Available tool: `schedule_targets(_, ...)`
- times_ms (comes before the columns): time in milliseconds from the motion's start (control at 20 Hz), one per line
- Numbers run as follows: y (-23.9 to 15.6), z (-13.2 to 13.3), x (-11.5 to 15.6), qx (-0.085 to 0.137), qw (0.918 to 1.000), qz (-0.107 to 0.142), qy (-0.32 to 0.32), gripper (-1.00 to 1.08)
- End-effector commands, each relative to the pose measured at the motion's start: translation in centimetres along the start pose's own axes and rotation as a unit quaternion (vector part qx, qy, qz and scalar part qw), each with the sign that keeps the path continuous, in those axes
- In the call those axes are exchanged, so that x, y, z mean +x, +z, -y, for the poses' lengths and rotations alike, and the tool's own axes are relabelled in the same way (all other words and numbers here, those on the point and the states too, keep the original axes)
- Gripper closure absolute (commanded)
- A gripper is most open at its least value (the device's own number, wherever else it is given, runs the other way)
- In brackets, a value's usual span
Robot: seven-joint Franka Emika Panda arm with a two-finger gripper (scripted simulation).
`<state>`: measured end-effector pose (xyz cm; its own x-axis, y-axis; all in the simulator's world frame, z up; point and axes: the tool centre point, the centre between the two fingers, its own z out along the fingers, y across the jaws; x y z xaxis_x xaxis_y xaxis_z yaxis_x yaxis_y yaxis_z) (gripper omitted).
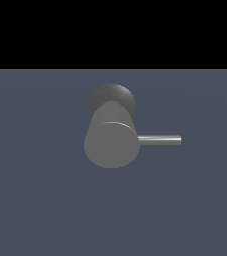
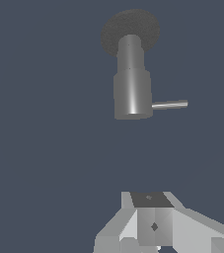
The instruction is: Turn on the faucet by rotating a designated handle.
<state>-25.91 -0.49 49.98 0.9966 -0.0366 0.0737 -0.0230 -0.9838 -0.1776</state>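
Observation:
The faucet (image 1: 111, 145) is a fat grey cylinder with a flat round face, joined to a darker rounded dome behind it. The handle (image 1: 160, 140) is a thin grey rod that sticks out level from the cylinder toward the exterior view's right. In the wrist view the faucet (image 2: 131, 89) and the handle (image 2: 169, 105) show well ahead of my gripper (image 2: 150, 199). The two fingers (image 2: 145, 220) stand pressed together with no gap and hold nothing. The gripper is apart from the faucet and touches nothing. The arm does not show in the exterior view.
A flat blue-grey floor (image 1: 45, 200) spreads all around the faucet. A black band fills the top of the exterior view. No other objects show.

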Motion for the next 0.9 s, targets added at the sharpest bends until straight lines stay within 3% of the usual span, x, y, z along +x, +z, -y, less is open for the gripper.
schedule_targets(0, -0.6, 0.1, 0.3, 0.039, 0.9991, -0.016, -0.004, 1.08)
schedule_targets(200, -1.9, 0.2, 0.8, 0.116, 0.9921, -0.047, -0.011, 1.08)
schedule_targets(350, -3.1, 0.1, 1.2, 0.178, 0.9811, -0.074, -0.015, 1.08)
schedule_targets(650, -5.7, -0.9, 2.2, 0.299, 0.9455, -0.127, -0.015, 1.08)
schedule_targets(850, -7.1, -1.9, 2.8, 0.363, 0.9188, -0.155, -0.011, 1.08)
